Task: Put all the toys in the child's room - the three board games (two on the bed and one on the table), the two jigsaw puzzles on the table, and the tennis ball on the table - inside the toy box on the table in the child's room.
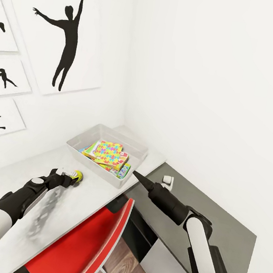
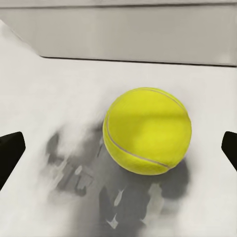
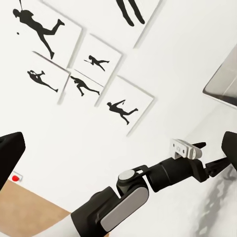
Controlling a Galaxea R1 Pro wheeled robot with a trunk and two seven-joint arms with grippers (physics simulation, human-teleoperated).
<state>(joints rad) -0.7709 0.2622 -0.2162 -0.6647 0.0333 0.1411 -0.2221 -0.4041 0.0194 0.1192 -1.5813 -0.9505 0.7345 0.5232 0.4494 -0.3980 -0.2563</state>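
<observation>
One tennis ball sits on the table between the wide-spread left gripper fingers.

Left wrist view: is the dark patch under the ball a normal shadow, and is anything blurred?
Left wrist view: the tennis ball is sharp; the patch on the table is a blotchy, broken shadow. Head view: the same smeared shadow lies beside the left gripper.

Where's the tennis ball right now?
In the head view the tennis ball lies on the table, between the left gripper's open fingers, just short of the toy box.
</observation>
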